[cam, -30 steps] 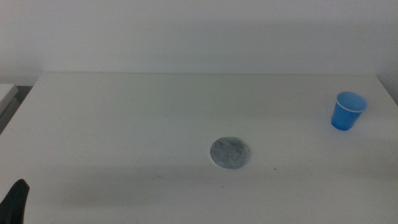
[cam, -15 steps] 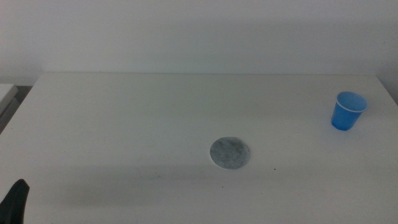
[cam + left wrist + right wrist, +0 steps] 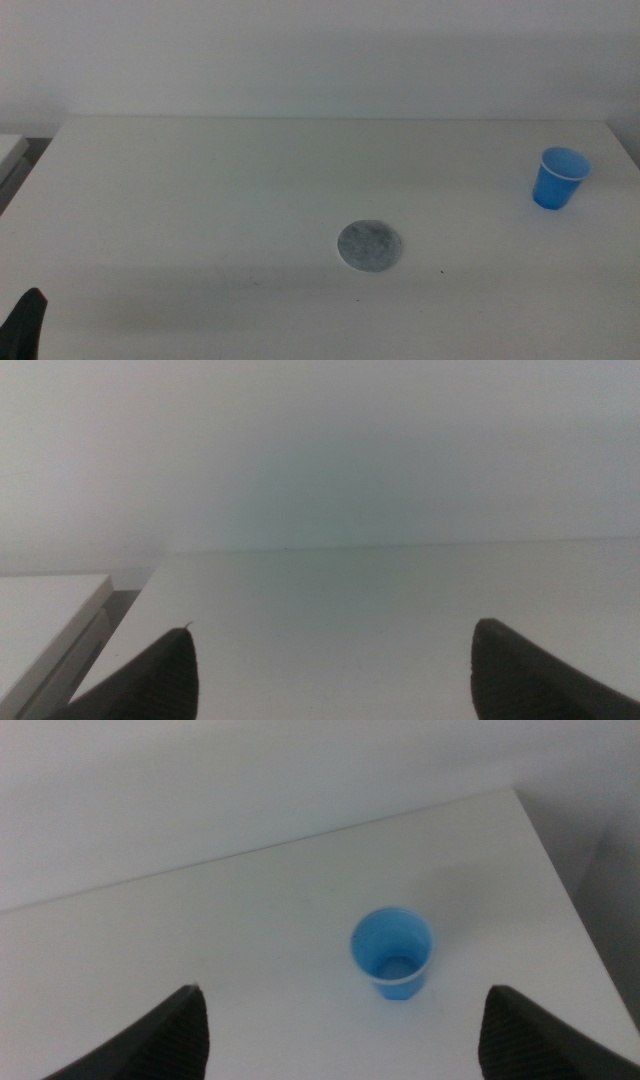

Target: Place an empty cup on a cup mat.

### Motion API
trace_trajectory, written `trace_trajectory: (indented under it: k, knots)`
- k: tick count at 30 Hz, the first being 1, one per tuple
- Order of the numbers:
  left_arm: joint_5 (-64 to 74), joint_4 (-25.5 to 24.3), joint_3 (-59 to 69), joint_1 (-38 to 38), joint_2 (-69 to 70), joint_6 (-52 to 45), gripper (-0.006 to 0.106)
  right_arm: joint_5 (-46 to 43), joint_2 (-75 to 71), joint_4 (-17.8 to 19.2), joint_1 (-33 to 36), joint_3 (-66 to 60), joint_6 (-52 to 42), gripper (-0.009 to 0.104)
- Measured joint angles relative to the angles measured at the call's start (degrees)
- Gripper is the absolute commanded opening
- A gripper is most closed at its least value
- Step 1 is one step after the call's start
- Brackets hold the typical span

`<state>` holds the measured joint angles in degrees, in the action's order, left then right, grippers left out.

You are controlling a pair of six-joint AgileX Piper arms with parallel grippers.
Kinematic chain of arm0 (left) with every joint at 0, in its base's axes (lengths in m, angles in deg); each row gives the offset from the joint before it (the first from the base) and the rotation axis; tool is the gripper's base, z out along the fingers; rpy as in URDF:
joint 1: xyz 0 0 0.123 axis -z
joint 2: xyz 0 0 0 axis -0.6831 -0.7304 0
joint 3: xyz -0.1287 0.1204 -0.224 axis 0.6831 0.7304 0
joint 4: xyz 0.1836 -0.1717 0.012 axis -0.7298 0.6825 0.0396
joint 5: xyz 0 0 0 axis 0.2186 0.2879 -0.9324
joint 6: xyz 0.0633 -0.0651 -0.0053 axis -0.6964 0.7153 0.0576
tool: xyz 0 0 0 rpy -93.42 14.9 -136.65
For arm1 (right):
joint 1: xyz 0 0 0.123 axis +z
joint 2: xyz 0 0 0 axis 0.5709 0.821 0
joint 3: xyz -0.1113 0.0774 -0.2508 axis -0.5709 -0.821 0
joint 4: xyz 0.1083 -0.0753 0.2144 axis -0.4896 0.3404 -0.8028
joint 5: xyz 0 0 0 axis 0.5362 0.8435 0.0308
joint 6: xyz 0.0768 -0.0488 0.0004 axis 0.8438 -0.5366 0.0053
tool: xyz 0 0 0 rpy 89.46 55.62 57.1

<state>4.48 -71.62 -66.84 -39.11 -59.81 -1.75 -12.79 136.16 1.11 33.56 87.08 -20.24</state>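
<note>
Right gripper [image 3: 340,1040] is looking down at the cup [image 3: 393,954], jaws spread wide and empty.
Cup is standing upright, well apart from the cup mat [image 3: 370,246], toward the table's right edge; descending centred should avoid tipping it. Left gripper [image 3: 330,675] is waiting open.

A broad, flat white table [image 3: 220,190] with a matte top fills most of the middle view, its far edge running straight from nine o'clock to three o'clock. Behind it rises a plain pale grey-white wall [image 3: 320,50], filling the twelve o'clock band. At nine o'clock, just beside the table's corner, sits a flat white slab [image 3: 10,150], with a dark gap between them.
</note>
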Motion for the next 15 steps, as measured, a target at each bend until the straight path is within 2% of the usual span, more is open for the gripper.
trace_trajectory:
  k: [6,9,15]
  knots:
    - [0.0,0.0,0.0,0.0,0.0,0.0,0.094,8.5,12.5,-1.1,-5.5,11.3,0.3,0.093]
    - [0.0,0.0,0.0,0.0,0.0,0.0,0.094,9.6,18.3,-2.9,-6.8,14.5,-0.5,0.093]
    - [0.0,0.0,0.0,0.0,0.0,0.0,0.094,9.3,29.2,-3.8,-6.9,18.4,-1.0,0.093]
